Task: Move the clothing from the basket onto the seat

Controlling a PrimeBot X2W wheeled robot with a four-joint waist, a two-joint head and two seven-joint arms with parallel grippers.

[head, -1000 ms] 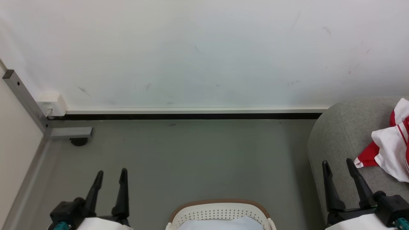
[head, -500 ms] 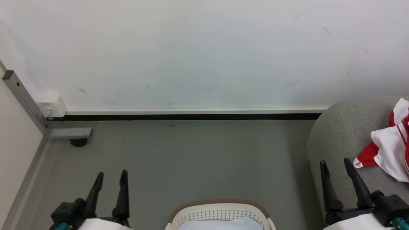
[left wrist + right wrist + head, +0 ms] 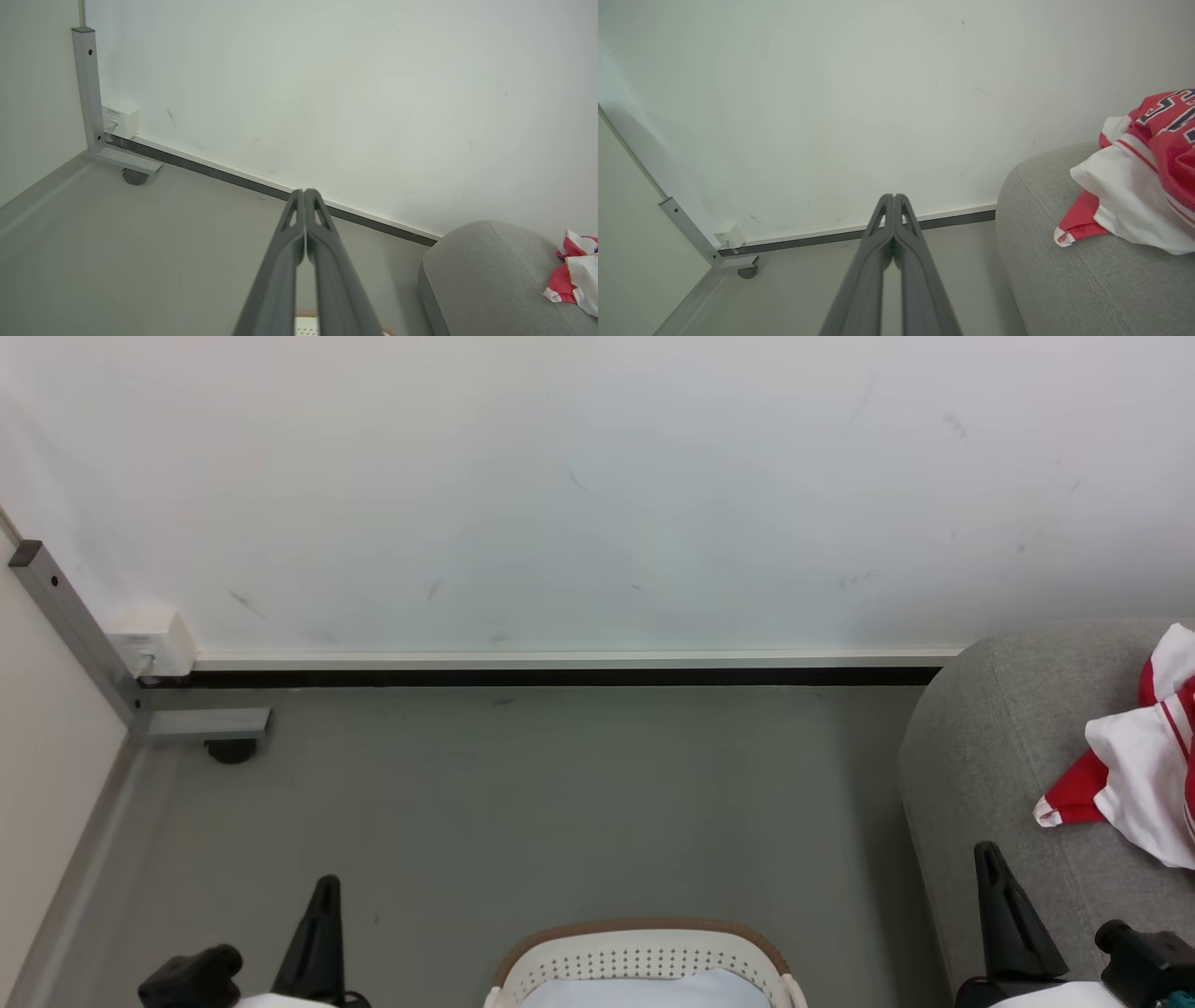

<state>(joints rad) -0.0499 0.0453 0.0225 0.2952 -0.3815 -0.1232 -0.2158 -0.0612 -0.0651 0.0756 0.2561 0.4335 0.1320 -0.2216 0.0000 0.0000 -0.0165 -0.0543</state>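
The left end effector (image 3: 325, 896) and right end effector (image 3: 991, 870) are both clenched, empty. The clothing (image 3: 1134, 775) lies on the seat (image 3: 980, 737) near its rounded end, beyond the right end effector. The basket (image 3: 644, 928) between them possibly holds something pale.

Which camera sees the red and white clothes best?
The right wrist view: the clothing is closest and biggest there, its stripes and lettering clear, lying on the seat. The head view cuts the clothing off at the right edge. The left wrist view shows it small and far away.
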